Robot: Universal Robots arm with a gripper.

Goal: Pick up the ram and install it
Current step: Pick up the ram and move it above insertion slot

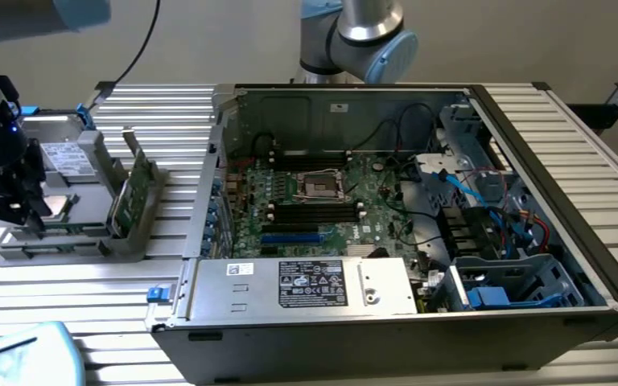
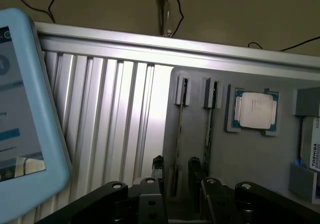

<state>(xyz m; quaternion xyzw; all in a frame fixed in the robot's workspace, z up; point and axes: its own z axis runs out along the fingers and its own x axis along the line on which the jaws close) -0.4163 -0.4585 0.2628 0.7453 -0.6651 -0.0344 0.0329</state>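
Although most of the print around me is too small to make out, one word reads plainly: "TOSHIBA", on the white label of the silver hard drive [image 2: 312,151] in the flat grey plastic holder [image 2: 250,159]. The silver power-supply box [image 1: 298,285] inside the open black computer case [image 1: 395,346] has a black-and-white label, and the light-blue-framed tablet [image 2: 25,108] shows a lit screen, but I cannot read either. Everything rests on a ribbed aluminium table [image 2: 110,114]. Beyond its edge is a dull brown floor with black cables and a thin metal pole [image 2: 162,3], and a plain pale wall shows in the exterior view. The ram [image 2: 178,134], a long, thin green circuit-board stick, stands on its long edge in a slot of the holder. From my wrist I see it edge-on as a narrow strip, its far end caught in a small grey clip. A second green stick [image 2: 208,129] stands just beside it in the next slot, and the square silver processor chip [image 2: 255,109] lies flat beyond that. In the exterior view the sticks rise upright along the holder's side nearest the camera. My black two-fingered gripper [image 2: 176,176] is partly open and holds nothing. From the wrist the ram lines up with the gap between my fingers [image 2: 158,166]; from the exterior view my gripper hangs over the left part of the sticks.
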